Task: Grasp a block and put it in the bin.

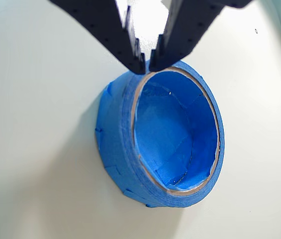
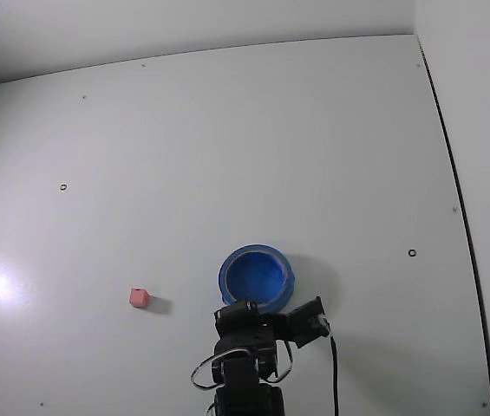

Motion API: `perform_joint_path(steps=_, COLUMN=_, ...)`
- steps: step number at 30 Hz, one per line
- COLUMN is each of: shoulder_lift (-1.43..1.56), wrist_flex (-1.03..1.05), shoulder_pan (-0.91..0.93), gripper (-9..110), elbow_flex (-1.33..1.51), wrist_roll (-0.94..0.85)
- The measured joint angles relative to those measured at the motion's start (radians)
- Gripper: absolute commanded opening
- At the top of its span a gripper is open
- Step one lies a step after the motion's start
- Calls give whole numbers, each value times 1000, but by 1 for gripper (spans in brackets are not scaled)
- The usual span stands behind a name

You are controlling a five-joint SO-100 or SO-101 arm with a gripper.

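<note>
1. Hovering over the near rim of the bin, black tool with its fingertips nearly meeting, only a thin gap between them, gripping nothing
2. Lying on the white worktop in the fixed view, block well apart from the bin, to its left
3. Sitting upright on the worktop, bin showing a blue interior with nothing inside in the wrist view
4. Reaching up from the bottom edge in the fixed view, arm with the tool just over the bin's lower rim
</note>
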Motion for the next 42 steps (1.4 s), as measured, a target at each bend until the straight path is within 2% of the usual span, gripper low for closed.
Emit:
perform_joint_path(steps=18, shoulder_lift=0, wrist_flex=8, shoulder_pan=-12, gripper=0, elbow_flex=0, wrist_roll=-40)
perform_joint_path(steps=23, shoulder_lift=0, wrist_flex=8, shoulder_pan=-12, gripper=0, elbow_flex=-26, wrist_roll=-219)
perform_joint_path(steps=28, shoulder_lift=0, wrist_flex=11, shoulder_pan=-12, gripper=2, elbow_flex=-57, wrist_roll=-514)
perform_joint_path(steps=33, shoulder_lift=0, wrist_flex=97, shoulder_pan=-20, gripper=17, elbow_flex=-152, wrist_roll=-792)
perform_joint_path(steps=38, shoulder_lift=0, wrist_flex=207, shoulder_pan=-100, gripper=32, elbow_flex=-273, wrist_roll=-885)
perform_joint_path(steps=42, shoulder_lift=-12, wrist_flex=276, shoulder_pan=-229, gripper=32, elbow_flex=-379, wrist_roll=-894)
